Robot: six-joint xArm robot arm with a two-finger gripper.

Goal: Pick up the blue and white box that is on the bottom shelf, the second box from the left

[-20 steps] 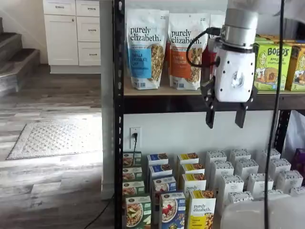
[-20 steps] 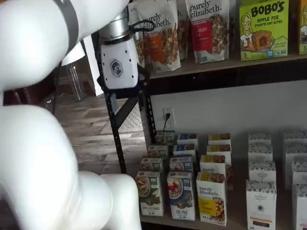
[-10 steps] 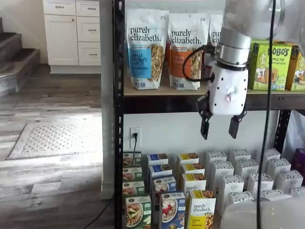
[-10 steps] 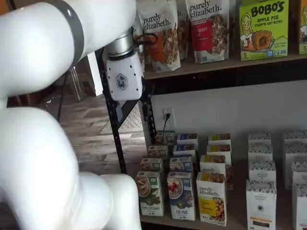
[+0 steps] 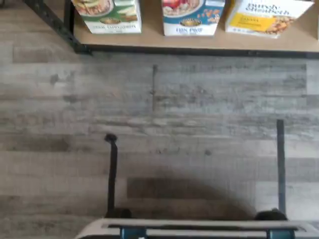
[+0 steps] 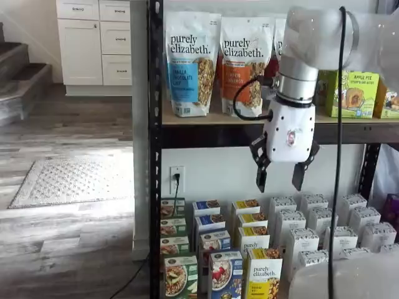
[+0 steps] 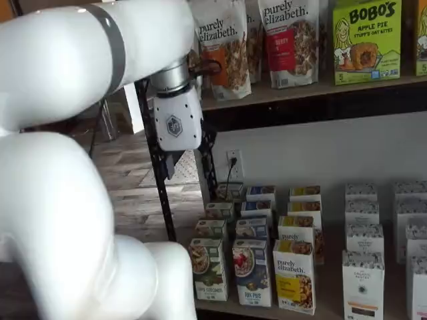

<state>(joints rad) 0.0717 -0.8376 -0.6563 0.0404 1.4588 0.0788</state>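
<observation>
The blue and white box (image 6: 225, 274) stands upright at the front of the bottom shelf (image 7: 227, 308), between a green carton (image 6: 181, 276) and a yellow "purely elizabeth" carton (image 6: 264, 274). It also shows in a shelf view (image 7: 252, 271) and in the wrist view (image 5: 192, 15), pictured with a bowl and red berries. My gripper (image 6: 278, 179) hangs in front of the rack just below the tan board tier, well above the box and a little to its right. Its two black fingers show a plain gap and hold nothing. In a shelf view (image 7: 175, 160) it shows mostly as its white body.
Tall granola bags (image 6: 190, 62) and green Bobo's boxes (image 7: 367, 33) stand on the tan board tier. Rows of white cartons (image 6: 321, 230) fill the right of the bottom shelf. The black rack post (image 6: 155, 187) stands at the left. My white arm (image 7: 60, 167) fills the foreground. Wood floor (image 5: 159, 124) lies below.
The gripper has come down and to the left, from in front of the upper shelf's goods to just below that shelf's edge. The boxes have not moved.
</observation>
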